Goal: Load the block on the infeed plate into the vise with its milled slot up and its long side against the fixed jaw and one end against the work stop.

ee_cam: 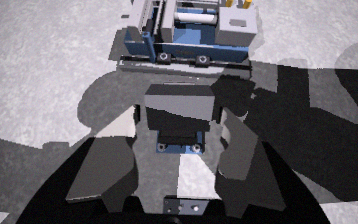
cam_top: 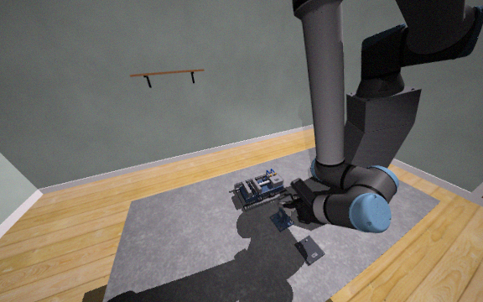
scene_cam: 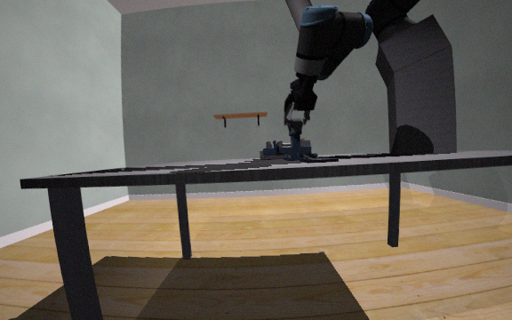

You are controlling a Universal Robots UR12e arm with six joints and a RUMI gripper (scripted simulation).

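Note:
The grey part [ee_cam: 180, 106] stands on the blue V-block [ee_cam: 178, 149] [scene_cam: 295, 143] [cam_top: 281, 221], between the fingers in the wrist view. A slot on it cannot be made out. My gripper [ee_cam: 179, 106] [scene_cam: 297, 118] is part open around the part, with a narrow gap at each side. The vise [cam_top: 259, 190] [ee_cam: 190, 51] is behind the V-block, open. Its moving jaw [ee_cam: 167, 24] is on the cylinder's pale rod [ee_cam: 196, 18], and the fixed jaw [ee_cam: 138, 21] is to the left. The low bars and work stop are not clear.
The dark infeed plate [cam_top: 309, 252] lies nearer the front in the top view, with no part on it. A rail [ee_cam: 195, 70] runs along the vise's near side. Yellow fittings [ee_cam: 247, 4] stand behind the cylinder block [ee_cam: 237, 31]. The arm's shadow crosses the table top [cam_top: 162, 243].

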